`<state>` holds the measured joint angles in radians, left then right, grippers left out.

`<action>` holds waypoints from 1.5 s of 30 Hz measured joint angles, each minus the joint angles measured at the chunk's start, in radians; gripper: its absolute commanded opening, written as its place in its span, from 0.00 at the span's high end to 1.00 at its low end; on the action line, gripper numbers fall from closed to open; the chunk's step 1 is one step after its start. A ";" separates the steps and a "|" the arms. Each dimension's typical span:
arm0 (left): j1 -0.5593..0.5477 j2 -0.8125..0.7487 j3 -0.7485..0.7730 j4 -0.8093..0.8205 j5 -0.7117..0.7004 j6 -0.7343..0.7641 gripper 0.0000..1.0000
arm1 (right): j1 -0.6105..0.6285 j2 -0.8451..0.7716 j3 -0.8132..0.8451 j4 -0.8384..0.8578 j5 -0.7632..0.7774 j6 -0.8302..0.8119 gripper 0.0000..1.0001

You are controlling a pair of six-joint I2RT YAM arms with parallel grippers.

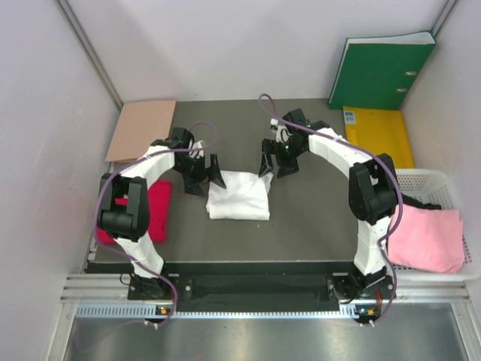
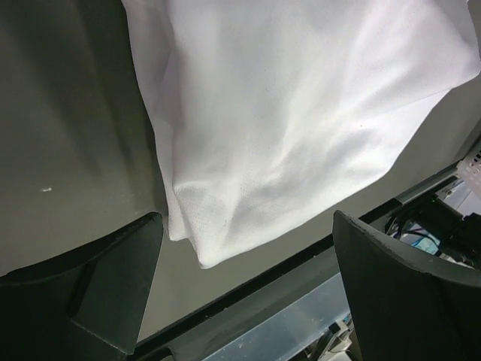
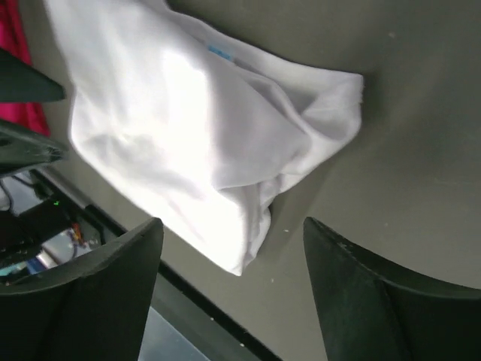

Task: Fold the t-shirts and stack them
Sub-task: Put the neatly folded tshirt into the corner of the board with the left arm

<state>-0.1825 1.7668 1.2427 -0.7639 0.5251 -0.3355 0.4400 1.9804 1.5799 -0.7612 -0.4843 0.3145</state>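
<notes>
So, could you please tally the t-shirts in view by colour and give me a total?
White t-shirt: 1
Red t-shirt: 1
Pink t-shirt: 1
Black t-shirt: 1
Total: 4

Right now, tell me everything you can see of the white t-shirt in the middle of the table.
The white t-shirt is soft, thin-looking cloth, folded into a rough, slightly rumpled rectangle with loose layered edges. A small blue neck label shows on top. It lies flat on the dark table, near its middle. The left gripper and right gripper hang open at its far corners, neither closed on it.
</notes>
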 measured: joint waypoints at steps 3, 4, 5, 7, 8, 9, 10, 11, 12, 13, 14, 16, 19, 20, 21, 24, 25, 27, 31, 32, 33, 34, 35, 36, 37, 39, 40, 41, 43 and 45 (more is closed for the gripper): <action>0.000 0.000 0.010 -0.001 -0.005 0.002 0.01 | 0.000 0.000 0.041 0.000 -0.048 -0.011 1.00; 0.000 0.000 0.017 -0.002 -0.008 0.003 0.01 | 0.000 0.000 0.048 0.004 -0.065 -0.008 1.00; 0.000 0.000 0.028 -0.002 -0.011 0.003 0.01 | 0.000 0.000 0.054 0.008 -0.087 -0.006 1.00; 0.000 0.000 0.051 0.000 -0.021 0.003 0.01 | 0.000 0.000 0.061 0.017 -0.137 -0.005 1.00; 0.000 0.000 0.060 0.001 -0.024 0.003 0.01 | 0.000 0.002 0.067 0.014 -0.157 -0.004 1.00; 0.000 0.001 0.070 0.001 -0.028 0.003 0.01 | 0.000 0.007 0.078 0.013 -0.179 -0.004 1.00; 0.000 0.002 0.079 0.002 -0.032 0.003 0.01 | 0.000 0.013 0.088 0.013 -0.200 -0.004 1.00; 0.000 0.005 0.086 0.002 -0.037 0.002 0.01 | 0.000 0.020 0.097 0.013 -0.220 -0.005 1.00; 0.000 0.011 0.096 0.002 -0.040 0.003 0.01 | 0.000 0.026 0.104 0.013 -0.237 -0.005 1.00; 0.001 0.019 0.103 0.003 -0.044 0.003 0.01 | 0.000 0.034 0.108 0.014 -0.253 -0.006 1.00; 0.002 0.027 0.109 0.003 -0.045 0.002 0.01 | 0.000 0.045 0.111 0.014 -0.268 -0.006 1.00; 0.003 0.047 0.116 0.003 -0.048 0.002 0.01 | 0.000 0.070 0.111 0.009 -0.293 -0.009 1.00; 0.005 0.082 0.119 0.000 -0.057 0.003 0.01 | 0.000 0.127 0.111 -0.008 -0.306 -0.021 1.00; 0.005 0.091 0.119 -0.002 -0.064 0.003 0.01 | 0.000 0.145 0.111 -0.013 -0.303 -0.026 1.00; 0.005 0.096 0.119 -0.005 -0.076 0.003 0.01 | -0.002 0.166 0.111 -0.016 -0.294 -0.027 1.00; 0.008 0.097 0.136 -0.035 -0.114 0.010 0.01 | -0.005 0.211 0.111 -0.021 -0.239 -0.029 1.00; 0.010 0.097 0.150 -0.046 -0.133 0.015 0.01 | -0.007 0.223 0.111 -0.019 -0.212 -0.027 1.00; 0.015 0.097 0.177 -0.064 -0.168 0.025 0.01 | -0.013 0.238 0.111 -0.014 -0.171 -0.024 1.00; 0.031 0.091 0.198 -0.078 -0.225 0.040 0.01 | -0.025 0.254 0.121 0.000 -0.114 -0.015 1.00; 0.034 0.090 0.198 -0.084 -0.231 0.043 0.01 | -0.026 0.260 0.129 0.008 -0.107 -0.011 1.00; 0.037 0.089 0.198 -0.085 -0.233 0.043 0.01 | -0.026 0.266 0.138 0.014 -0.101 -0.006 1.00; 0.039 0.088 0.197 -0.084 -0.235 0.043 0.01 | -0.026 0.271 0.145 0.025 -0.096 -0.001 1.00; 0.041 0.085 0.193 -0.080 -0.233 0.043 0.01 | -0.026 0.272 0.149 0.041 -0.091 0.004 1.00; 0.042 0.080 0.183 -0.071 -0.230 0.042 0.01 | -0.026 0.273 0.150 0.045 -0.089 0.004 1.00; 0.042 0.072 0.168 -0.061 -0.225 0.039 0.01 | -0.026 0.273 0.150 0.056 -0.083 0.009 1.00; 0.042 0.054 0.130 -0.044 -0.205 0.026 0.01 | -0.026 0.273 0.150 0.079 -0.076 0.013 1.00; 0.042 0.049 0.110 -0.034 -0.186 0.018 0.01 | -0.026 0.273 0.150 0.085 -0.072 0.016 1.00; 0.042 0.049 0.091 -0.021 -0.168 0.010 0.01 | -0.026 0.273 0.150 0.093 -0.068 0.019 1.00; 0.042 0.051 0.048 0.017 -0.120 -0.011 0.01 | -0.026 0.273 0.145 0.111 -0.065 0.023 1.00; 0.042 0.060 0.000 0.062 -0.065 -0.035 0.01 | -0.026 0.272 0.132 0.132 -0.068 0.031 1.00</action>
<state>-0.1406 1.8271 1.2427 -0.7017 0.4599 -0.3702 0.4141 2.2528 1.7115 -0.6292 -0.5522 0.3450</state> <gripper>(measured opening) 0.987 0.004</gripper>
